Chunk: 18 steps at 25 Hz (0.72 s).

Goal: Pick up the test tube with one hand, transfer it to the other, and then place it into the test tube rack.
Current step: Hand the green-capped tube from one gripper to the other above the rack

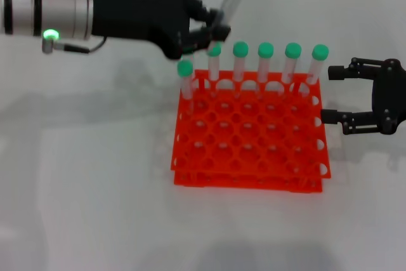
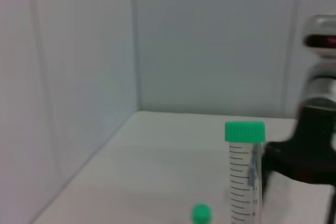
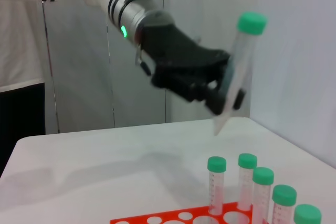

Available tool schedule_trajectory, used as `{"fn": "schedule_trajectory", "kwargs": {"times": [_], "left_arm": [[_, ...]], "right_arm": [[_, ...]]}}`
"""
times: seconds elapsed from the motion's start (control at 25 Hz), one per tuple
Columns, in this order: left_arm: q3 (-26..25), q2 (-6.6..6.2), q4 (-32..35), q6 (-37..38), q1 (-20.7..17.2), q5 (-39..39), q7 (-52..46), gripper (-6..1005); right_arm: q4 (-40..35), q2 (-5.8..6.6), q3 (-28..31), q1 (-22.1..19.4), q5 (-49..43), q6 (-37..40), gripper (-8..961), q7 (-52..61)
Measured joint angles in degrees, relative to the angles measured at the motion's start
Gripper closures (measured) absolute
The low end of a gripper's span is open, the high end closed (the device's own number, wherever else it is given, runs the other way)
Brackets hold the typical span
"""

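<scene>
My left gripper point(image 1: 212, 30) is shut on the test tube point(image 1: 231, 1), a clear tube with a green cap, and holds it tilted in the air above the back left corner of the orange-red test tube rack point(image 1: 250, 179). The right wrist view shows the same grip point(image 3: 226, 90) low on the tube point(image 3: 240, 61), cap up and tapered tip pointing down. The left wrist view shows the tube point(image 2: 244, 177) close up. My right gripper point(image 1: 330, 95) is open and empty, just to the right of the rack.
Several green-capped tubes point(image 1: 266, 61) stand in the rack's back row, and one more point(image 1: 185, 79) at its left edge. They also show in the right wrist view point(image 3: 216, 184). The rack sits on a white table point(image 1: 89, 207) with walls behind.
</scene>
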<state>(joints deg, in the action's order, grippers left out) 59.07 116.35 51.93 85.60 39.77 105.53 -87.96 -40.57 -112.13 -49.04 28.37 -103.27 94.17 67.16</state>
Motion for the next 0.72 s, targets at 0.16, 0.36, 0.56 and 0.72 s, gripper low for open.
{"fn": "schedule_trajectory", "kwargs": {"times": [0.16,0.36,0.56,0.72], "left_arm": [[-0.6,-0.89,-6.3,2.6,0.8,-0.4,4.5,789],[-0.6,-2.15,-13.0,4.5,2.6,0.0,7.5,787],[-0.6,-2.72,-16.2,5.5,3.8,0.3,9.4,785],[-0.6,-2.42,-16.8,4.2,4.7,0.6,8.9,784]], "right_arm": [[-0.1,-0.04,0.0,-0.1,0.1,0.1,143,0.0],[-0.1,0.17,0.8,-0.1,0.8,0.1,143,0.0],[-0.1,0.43,2.1,0.0,1.4,0.0,143,0.4],[0.3,1.46,2.3,1.1,2.5,1.5,143,4.6]]}}
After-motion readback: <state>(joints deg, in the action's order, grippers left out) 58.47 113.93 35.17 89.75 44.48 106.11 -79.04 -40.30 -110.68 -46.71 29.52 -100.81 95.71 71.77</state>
